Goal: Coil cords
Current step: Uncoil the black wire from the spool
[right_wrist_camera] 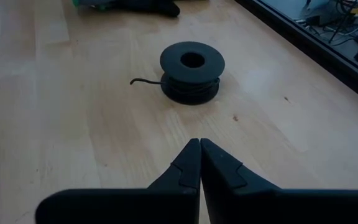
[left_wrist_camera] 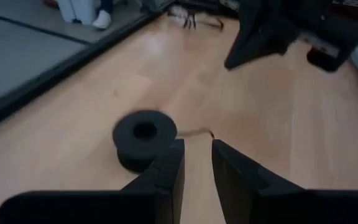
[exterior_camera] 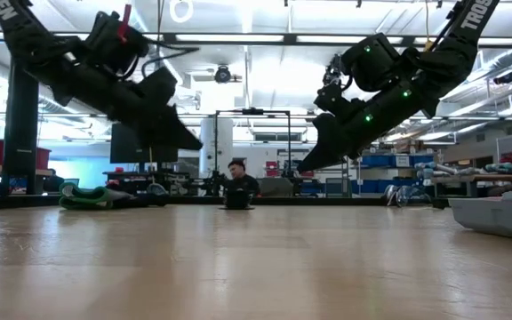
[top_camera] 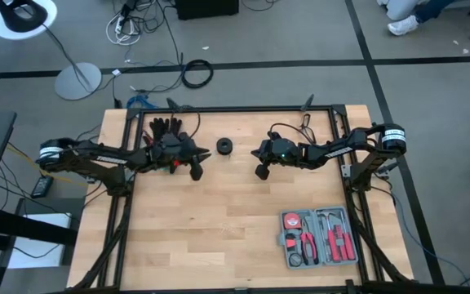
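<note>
The cord is wound onto a small round black spool (top_camera: 224,147) that stands on one flat face on the wooden table, between my two grippers. A short free end of wire (right_wrist_camera: 137,80) sticks out from it and lies on the table; it also shows in the left wrist view (left_wrist_camera: 199,132). My left gripper (top_camera: 197,172) hovers above the table to the spool's left, its fingers a little apart and empty (left_wrist_camera: 197,148). My right gripper (top_camera: 261,172) hovers to the spool's right, shut and empty (right_wrist_camera: 200,144).
Black gloves (top_camera: 166,128) lie at the table's far left, behind my left gripper. An open grey tool case (top_camera: 320,238) with red-handled pliers lies at the near right. A black frame (top_camera: 243,109) runs round the table. Bare wood lies toward the near edge.
</note>
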